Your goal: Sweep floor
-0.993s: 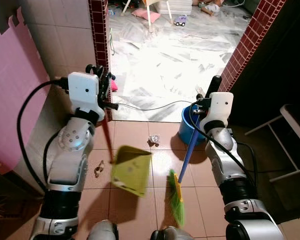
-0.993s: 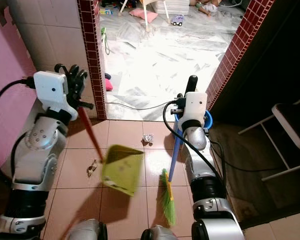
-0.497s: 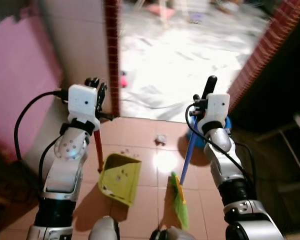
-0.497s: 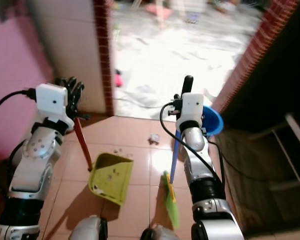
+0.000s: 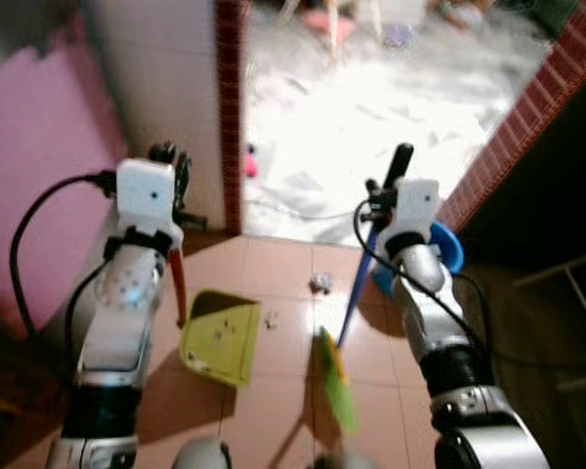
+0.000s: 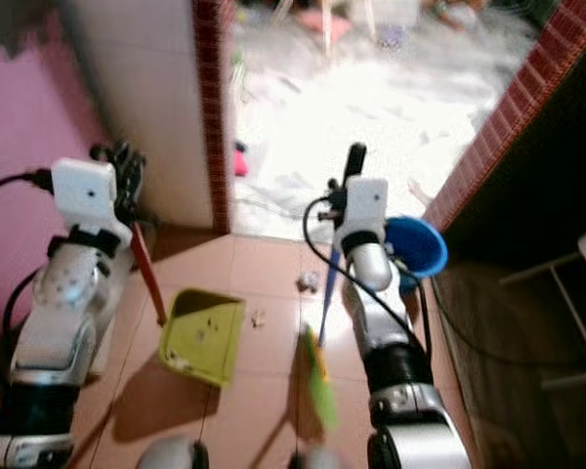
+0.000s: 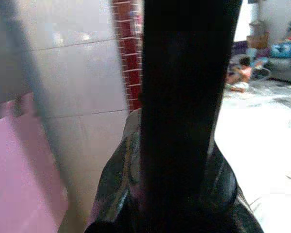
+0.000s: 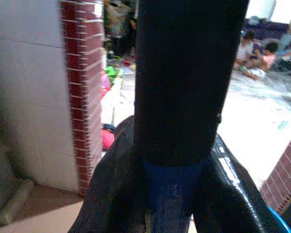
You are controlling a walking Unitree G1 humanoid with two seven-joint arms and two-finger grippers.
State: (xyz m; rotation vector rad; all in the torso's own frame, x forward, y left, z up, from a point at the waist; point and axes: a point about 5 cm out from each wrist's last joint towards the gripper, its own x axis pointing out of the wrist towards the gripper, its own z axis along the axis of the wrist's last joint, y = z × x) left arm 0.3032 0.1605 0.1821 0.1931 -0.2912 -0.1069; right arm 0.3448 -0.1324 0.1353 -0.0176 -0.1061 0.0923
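Broom (image 5: 344, 322) and dustpan (image 5: 218, 336) in my jaws.
My left gripper (image 5: 172, 168) clamps the dustpan's red handle; my right gripper (image 5: 395, 176) clamps the broom's blue pole, crumpled scrap (image 5: 320, 283) between them.

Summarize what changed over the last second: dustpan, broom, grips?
The dustpan stayed up: a second ago it hung tilted off the tiles, now it is still held off the floor with small debris inside. The broom head is now a little farther from it. Much of the overall shift is the camera moving. Unchanged: left gripper holds the red dustpan handle, right gripper holds the blue broom handle; the crumpled scrap stays unswept.
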